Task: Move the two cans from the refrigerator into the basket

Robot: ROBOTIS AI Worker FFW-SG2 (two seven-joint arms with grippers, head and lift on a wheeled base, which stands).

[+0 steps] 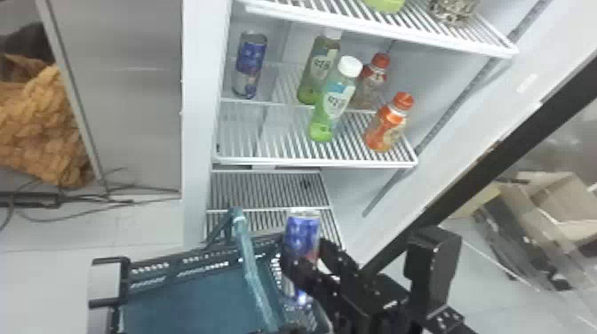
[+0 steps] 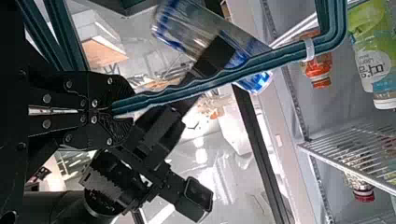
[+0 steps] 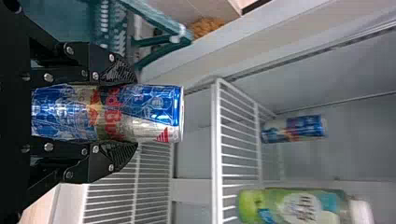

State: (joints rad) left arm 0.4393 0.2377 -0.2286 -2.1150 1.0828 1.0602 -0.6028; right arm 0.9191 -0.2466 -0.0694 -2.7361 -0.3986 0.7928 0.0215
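Blue and silver, one can [image 1: 303,227] is pinched upright in the right end effector [image 1: 307,254] near the basket [image 1: 195,297], while the other can [image 1: 251,62] stands on a fridge shelf [image 1: 311,162] and the left end effector [image 1: 288,329] pinches the basket's handle [image 1: 251,266] (it has a white ring).

You're in an indoor work or storage space, though you can't tell whether it's a lab, a workshop or a shop's back room. At twelve o'clock in your head view, an open refrigerator [image 1: 195,111] has drink bottles [image 1: 333,106] on white wire shelves [image 1: 311,162]. Around nine o'clock, cables [image 1: 132,201] trail over a pale, tiled floor [image 1: 146,228] below rumpled orange-brown material [image 1: 44,124]. Between three and four o'clock, you see cardboard [image 1: 551,191] beyond the dark-edged door.
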